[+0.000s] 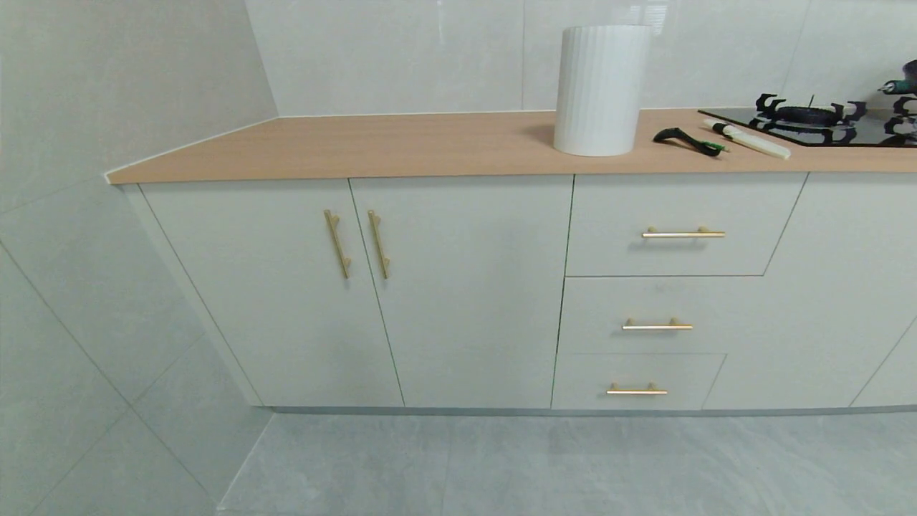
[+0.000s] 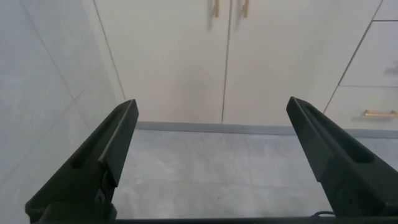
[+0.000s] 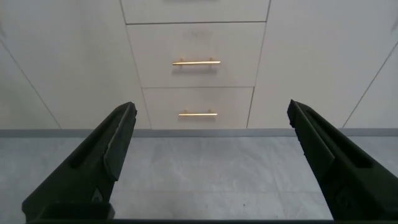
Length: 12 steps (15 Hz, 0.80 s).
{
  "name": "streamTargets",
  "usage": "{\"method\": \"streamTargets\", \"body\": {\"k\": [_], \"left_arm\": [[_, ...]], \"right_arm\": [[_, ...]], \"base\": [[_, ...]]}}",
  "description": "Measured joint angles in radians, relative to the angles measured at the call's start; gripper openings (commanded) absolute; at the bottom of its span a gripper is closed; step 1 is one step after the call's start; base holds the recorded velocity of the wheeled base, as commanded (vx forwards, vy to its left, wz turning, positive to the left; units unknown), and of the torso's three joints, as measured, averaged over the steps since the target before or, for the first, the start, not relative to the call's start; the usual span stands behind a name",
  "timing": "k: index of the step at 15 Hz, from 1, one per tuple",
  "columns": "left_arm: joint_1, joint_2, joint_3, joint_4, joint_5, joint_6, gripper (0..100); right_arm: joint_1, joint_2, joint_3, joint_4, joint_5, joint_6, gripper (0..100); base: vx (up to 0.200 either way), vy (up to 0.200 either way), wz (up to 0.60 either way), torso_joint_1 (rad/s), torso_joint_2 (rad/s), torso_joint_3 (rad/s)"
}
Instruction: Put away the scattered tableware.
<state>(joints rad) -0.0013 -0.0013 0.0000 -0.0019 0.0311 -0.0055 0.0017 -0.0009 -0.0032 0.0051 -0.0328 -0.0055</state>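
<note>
Your left gripper (image 2: pixel 211 104) has its two dark fingers spread wide apart with nothing between them. It hangs low over the grey floor (image 2: pixel 205 174), facing the double cabinet doors (image 2: pixel 168 62). Your right gripper (image 3: pixel 211 107) is spread just as wide and also holds nothing. It faces the two lower drawers (image 3: pixel 196 43) with their gold bar handles.

The tableware lies up on the wooden countertop (image 1: pixel 358 143), well apart from both grippers and above them. You have two loose pieces there. A black peeler (image 1: pixel 688 139) with a green tip lies to the right of a tall white ribbed container (image 1: pixel 600 89), above the drawer stack. A long cream utensil (image 1: pixel 749 138) lies just beside the peeler, on its right, slanted along the near left corner of the black hob (image 1: pixel 817 129). You cannot tell from the head view whether the peeler's green tip touches the cream utensil. Of the two grippers, the right one sits on the side nearer these pieces, since it faces the drawers below them.
</note>
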Motion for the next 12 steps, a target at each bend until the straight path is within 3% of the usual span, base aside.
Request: {"method": "streamTargets", "body": {"k": [3, 11, 12], "left_arm": [[-0.001, 0.0, 0.0, 0.0, 0.001, 0.0, 100], [-0.001, 0.0, 0.0, 0.0, 0.0, 0.0, 100], [-0.001, 0.0, 0.0, -0.001, 0.001, 0.0, 100]], "right_arm": [[-0.001, 0.0, 0.0, 0.001, 0.0, 0.0, 100], [-0.001, 0.0, 0.0, 0.001, -0.001, 0.0, 100], [-0.001, 0.001, 0.0, 0.001, -0.002, 0.0, 100]], "base": [[0.0, 0.0, 0.0, 0.0, 0.0, 0.0], [0.2, 0.0, 0.0, 0.001, 0.0, 0.002], [0.0, 0.0, 0.0, 0.0, 0.0, 0.0]]}}
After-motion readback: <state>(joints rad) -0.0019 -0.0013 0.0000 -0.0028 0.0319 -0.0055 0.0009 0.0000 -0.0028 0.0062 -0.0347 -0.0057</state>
